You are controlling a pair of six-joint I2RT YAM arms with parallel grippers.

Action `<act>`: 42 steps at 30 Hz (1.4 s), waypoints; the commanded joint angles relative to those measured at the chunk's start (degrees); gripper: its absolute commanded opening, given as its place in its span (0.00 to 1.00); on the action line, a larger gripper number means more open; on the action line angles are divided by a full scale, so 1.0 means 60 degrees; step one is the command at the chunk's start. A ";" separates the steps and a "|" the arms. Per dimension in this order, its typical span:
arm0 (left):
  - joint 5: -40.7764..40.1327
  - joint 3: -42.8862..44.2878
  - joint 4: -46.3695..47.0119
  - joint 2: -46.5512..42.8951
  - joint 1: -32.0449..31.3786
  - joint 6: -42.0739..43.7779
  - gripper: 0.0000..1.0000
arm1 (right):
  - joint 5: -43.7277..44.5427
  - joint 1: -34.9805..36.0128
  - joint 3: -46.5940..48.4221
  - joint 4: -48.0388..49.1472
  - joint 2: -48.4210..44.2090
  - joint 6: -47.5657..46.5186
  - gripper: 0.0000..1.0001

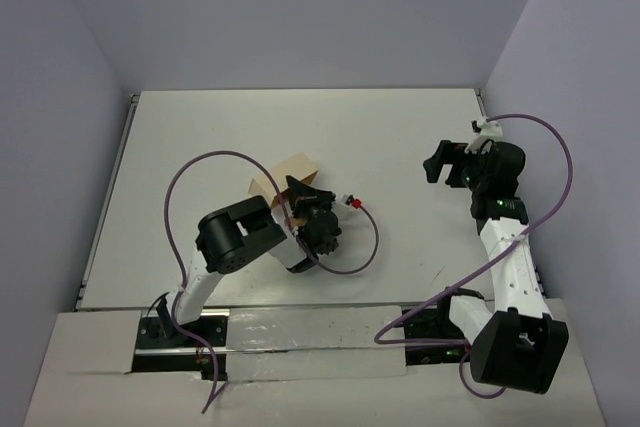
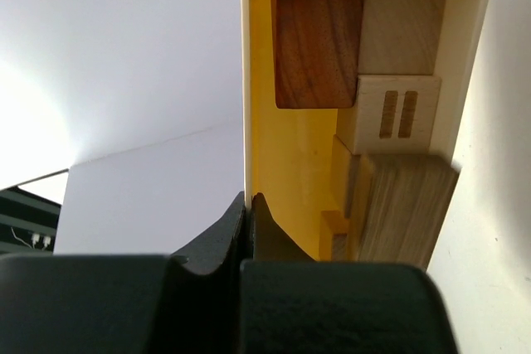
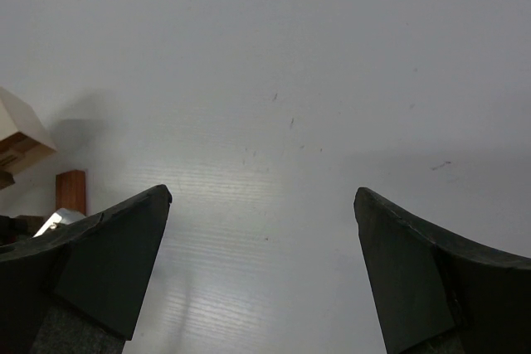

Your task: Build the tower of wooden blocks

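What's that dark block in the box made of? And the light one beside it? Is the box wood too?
The dark block looks like smooth reddish-brown wood: curved grain lines cross its face. The pale block looks like lighter wood with faint grain. The box is harder to tell: its cream wall shows no grain and looks yellow inside, so maybe plastic, maybe thin wood.
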 commanded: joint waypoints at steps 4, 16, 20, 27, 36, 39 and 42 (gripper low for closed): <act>0.0040 0.0784 0.5409 -0.0017 0.0131 0.0462 0.00 | -0.0064 -0.0138 0.0232 0.0177 -0.0068 -0.0011 1.00; 0.0094 0.0148 0.5408 -0.0333 -0.0433 0.0346 0.00 | -0.0264 -0.0167 0.0350 0.0137 0.0243 0.0095 1.00; 0.0006 0.0564 0.5408 -0.0498 0.1059 0.0376 0.00 | -0.0123 -0.0211 0.0244 0.0108 0.0046 -0.0011 1.00; -0.0042 0.0243 0.5397 -0.0590 0.0151 0.0247 0.00 | -0.0217 -0.0215 0.0365 -0.0031 0.0233 -0.0022 1.00; -0.0078 0.0727 0.5397 -0.0714 0.0847 0.0460 0.00 | -0.0220 -0.0227 0.0339 -0.0031 0.0112 -0.0011 1.00; -0.0323 0.0941 0.5418 -0.0937 0.0965 0.0523 0.00 | -0.0246 -0.0240 0.0215 0.0102 0.0021 0.0021 1.00; -0.0224 0.0405 0.5402 -0.1292 0.0665 0.0410 0.00 | -0.0318 -0.0240 0.0274 0.0040 0.0149 0.0054 1.00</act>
